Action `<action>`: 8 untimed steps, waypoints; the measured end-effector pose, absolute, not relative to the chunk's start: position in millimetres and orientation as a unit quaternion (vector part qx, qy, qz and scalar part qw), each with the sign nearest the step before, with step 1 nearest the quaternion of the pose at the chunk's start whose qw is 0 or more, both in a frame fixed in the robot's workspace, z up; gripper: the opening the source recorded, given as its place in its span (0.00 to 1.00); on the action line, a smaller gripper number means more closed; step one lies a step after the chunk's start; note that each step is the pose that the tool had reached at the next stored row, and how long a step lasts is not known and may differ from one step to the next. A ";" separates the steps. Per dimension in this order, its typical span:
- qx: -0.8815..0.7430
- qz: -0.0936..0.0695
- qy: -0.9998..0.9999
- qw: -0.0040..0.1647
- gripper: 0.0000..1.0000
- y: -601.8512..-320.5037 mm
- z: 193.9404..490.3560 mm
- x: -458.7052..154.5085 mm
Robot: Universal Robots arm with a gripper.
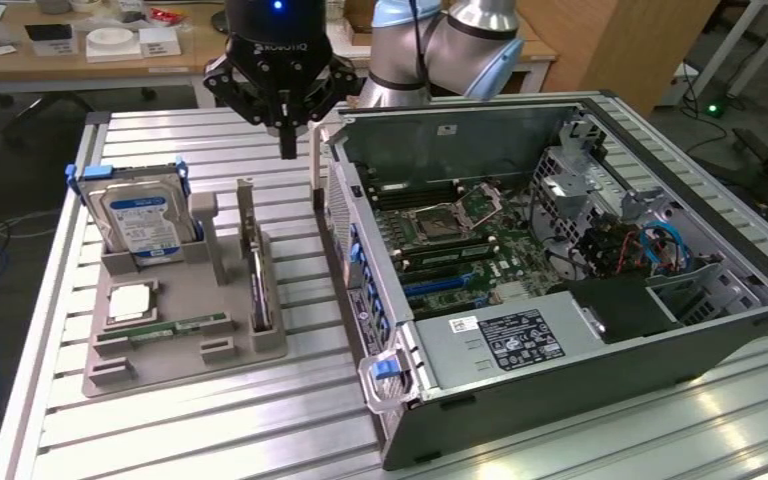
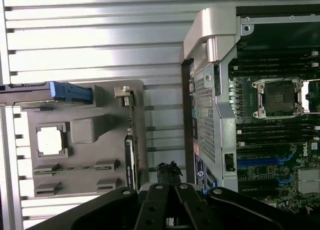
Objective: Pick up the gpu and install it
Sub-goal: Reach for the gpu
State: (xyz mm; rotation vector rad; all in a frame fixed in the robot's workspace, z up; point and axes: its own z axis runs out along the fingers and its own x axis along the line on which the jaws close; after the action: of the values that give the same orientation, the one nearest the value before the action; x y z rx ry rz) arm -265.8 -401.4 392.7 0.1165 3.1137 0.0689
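At the exterior view's left, a boxy silver drive [image 1: 144, 222] with a blue-white label is seen standing in a grey moulded tray [image 1: 177, 285]. Just beside it, in a slot of the same tray, the gpu [image 1: 260, 290] is set on edge — a thin, flat, dark card with a silvery bracket at its far end. The gripper [image 1: 287, 148] is held above the gap between the tray and the case [image 1: 491, 365], near the gpu but apart from it. Its jaws are pressed fully together and nothing is gripped. The pick-up is judged to be the step in hand, not yet begun — the jaws would have to be parted and lined up over the card's narrow top edge. At the right, the open metal case is laid on its side, with its green board [image 1: 451, 245] and sockets exposed.
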 end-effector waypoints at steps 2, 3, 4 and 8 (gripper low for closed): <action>0.037 0.022 0.999 0.013 0.10 -401.5 392.7 -268.4; 0.037 0.022 0.999 0.012 0.10 -401.5 392.7 -269.6; 0.037 0.022 0.999 0.012 0.10 -401.6 392.7 -271.0; 0.037 0.022 0.999 0.012 0.10 -401.6 392.7 -276.5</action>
State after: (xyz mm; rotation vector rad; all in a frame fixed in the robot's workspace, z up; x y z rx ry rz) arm -276.5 -401.6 392.7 0.1165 3.1137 0.0689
